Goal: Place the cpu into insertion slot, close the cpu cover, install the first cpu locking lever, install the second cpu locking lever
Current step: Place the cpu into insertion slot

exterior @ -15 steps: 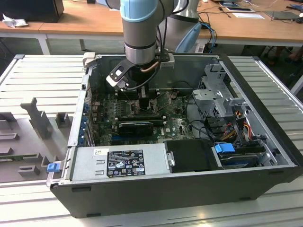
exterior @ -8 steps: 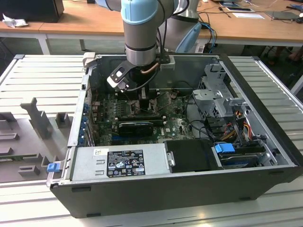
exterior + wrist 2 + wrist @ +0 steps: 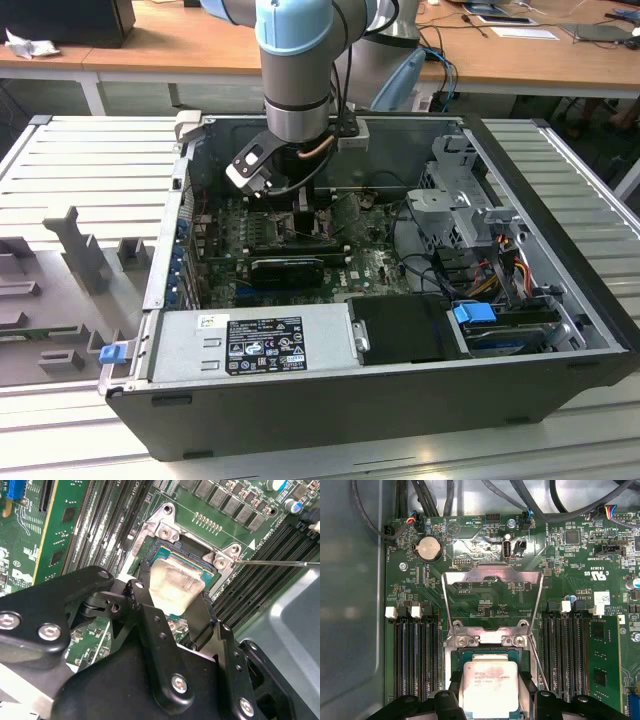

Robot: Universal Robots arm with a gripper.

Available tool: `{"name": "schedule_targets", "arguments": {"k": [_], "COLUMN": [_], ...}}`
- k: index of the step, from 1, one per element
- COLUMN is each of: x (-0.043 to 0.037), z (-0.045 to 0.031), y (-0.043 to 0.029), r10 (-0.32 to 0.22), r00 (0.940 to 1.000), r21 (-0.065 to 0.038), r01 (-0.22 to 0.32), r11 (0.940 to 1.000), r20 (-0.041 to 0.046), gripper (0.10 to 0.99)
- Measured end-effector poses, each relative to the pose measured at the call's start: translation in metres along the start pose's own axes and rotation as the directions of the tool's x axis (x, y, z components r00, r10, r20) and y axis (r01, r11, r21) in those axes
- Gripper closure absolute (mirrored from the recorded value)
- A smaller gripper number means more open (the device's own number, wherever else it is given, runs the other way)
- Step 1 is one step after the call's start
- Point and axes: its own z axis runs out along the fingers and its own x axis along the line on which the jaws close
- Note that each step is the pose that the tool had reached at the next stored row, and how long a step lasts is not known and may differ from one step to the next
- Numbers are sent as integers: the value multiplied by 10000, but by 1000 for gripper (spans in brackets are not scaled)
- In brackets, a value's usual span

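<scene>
Jaws were clamped on two sides of the cpu (image 3: pixel 490 686), right over the insertion slot (image 3: pixel 170 547), cpu cover (image 3: pixel 492 575) flipped up.

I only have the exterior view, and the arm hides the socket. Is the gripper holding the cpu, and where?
Observer: Yes. In both wrist views the gripper has its fingers against two opposite edges of the cpu, right at the insertion slot. I cannot tell whether it is fully seated.
Operator: Is the cpu cover in the way?
Observer: No. In the first wrist view the cpu cover is swung open, away from the slot, with the board showing through its window.
</scene>
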Motion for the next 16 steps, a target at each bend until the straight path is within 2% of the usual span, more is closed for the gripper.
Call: {"name": "schedule_targets", "arguments": {"k": [3,4,5,6,12,13,14,16], "x": [0,0,0,0,0,0,0,0], "z": [1,1,1,2,2,2,2,2], "y": [0,0,0,0,0,0,2,5], "r10": [0,1,0,0,5,18,50,178], "r00": [10000,10000,10000,10000,10000,10000,10000,9998], "r21": [0,0,0,0,0,-1,-3,-6], "r01": [0,-1,0,0,-5,-18,-50,-178], "r11": [10000,10000,10000,10000,10000,10000,10000,9998], "r20": [0,-1,0,0,0,1,2,13], "gripper": [561,490,490,424,424,435,510,510]}}
